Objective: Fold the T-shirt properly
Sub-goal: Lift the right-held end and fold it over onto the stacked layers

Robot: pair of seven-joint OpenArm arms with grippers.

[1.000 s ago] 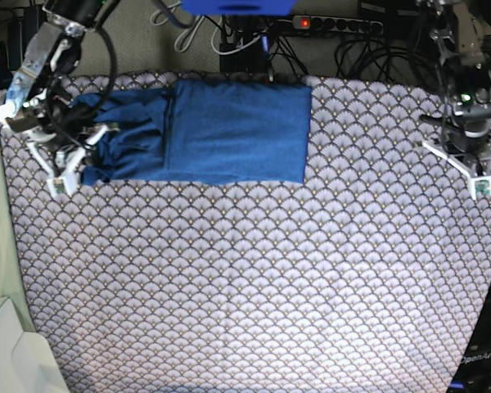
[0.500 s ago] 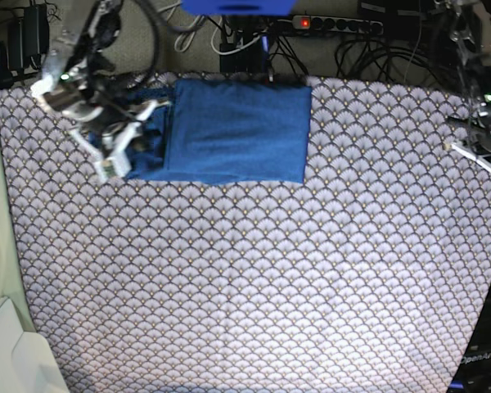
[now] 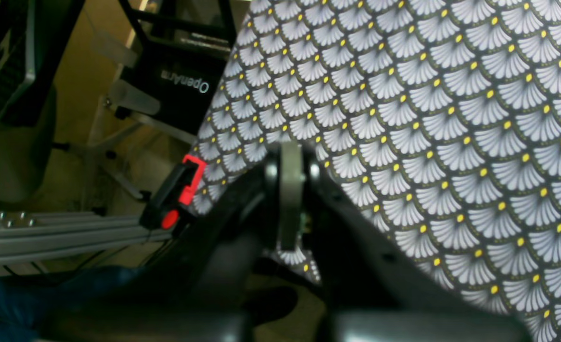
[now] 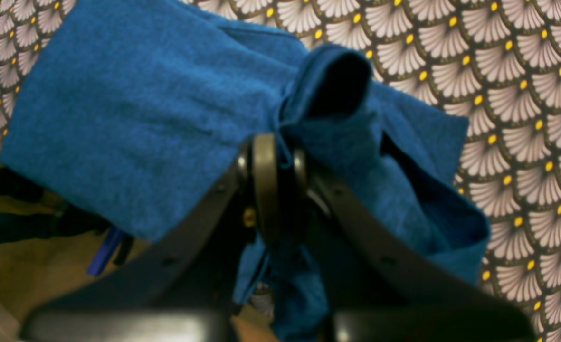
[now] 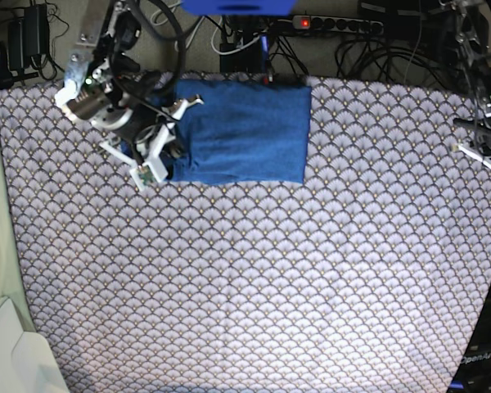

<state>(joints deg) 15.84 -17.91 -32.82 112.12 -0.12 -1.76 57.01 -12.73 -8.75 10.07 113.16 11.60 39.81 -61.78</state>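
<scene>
You're at the folding-over step: the T-shirt (image 5: 254, 135) lies on the far part of the table (image 5: 254, 278), with a flat, already squared-looking panel toward the middle and a looser, bunched part under your right arm (image 5: 127, 98). Your right fingers (image 4: 280, 156) are closed on a raised pinch of the T-shirt's blue cloth, with a loop of it standing up just beyond them and loose folds hanging beside it. Your left fingers (image 3: 292, 161) are pressed together with nothing between them, over bare tablecloth (image 3: 432, 123) near the table's edge, well apart from the garment. The fold looks well along to me, though that bunched side still has to come in. What the next move calls for, I'd say, is carrying the pinched cloth across onto the flat panel and laying it down low and slowly, so the loop settles instead of creasing. Line its edge up before you let go; release too early and the loose layers may slump back or ruck up underneath.
</scene>
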